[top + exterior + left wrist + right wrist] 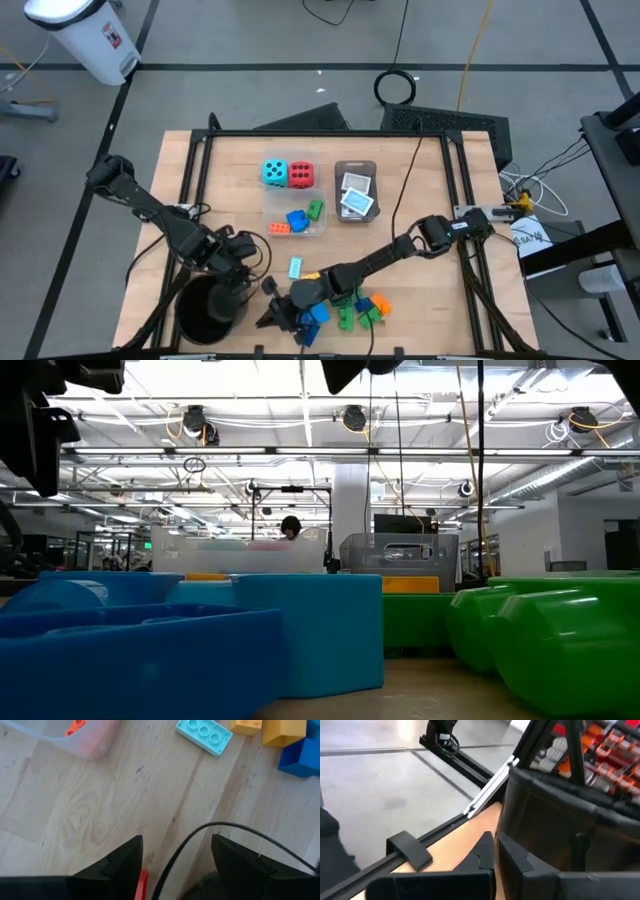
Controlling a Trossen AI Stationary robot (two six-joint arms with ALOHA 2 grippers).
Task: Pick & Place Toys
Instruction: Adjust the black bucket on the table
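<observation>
- My right gripper, clenched on nothing, sits beside the black bowl; left gripper is parted, empty.
- Light blue brick: I judge it stiff, light, slick; pinch its long sides.

1. Overhead view gives you even, bright light on the pale wooden tabletop; shadows under the arms stay soft and short.
2. Low view: you look into rows of white ceiling strip lights, blown out with glare; the room below reads dimmer.
3. Big blue plastic bricks and glossy green plastic bricks sit too close, soft and out of focus, with highlights on the green.
4. Left wrist view is sharp on the wood grain, its dark fingers blurred.
5. Right wrist view is soft throughout.
</observation>
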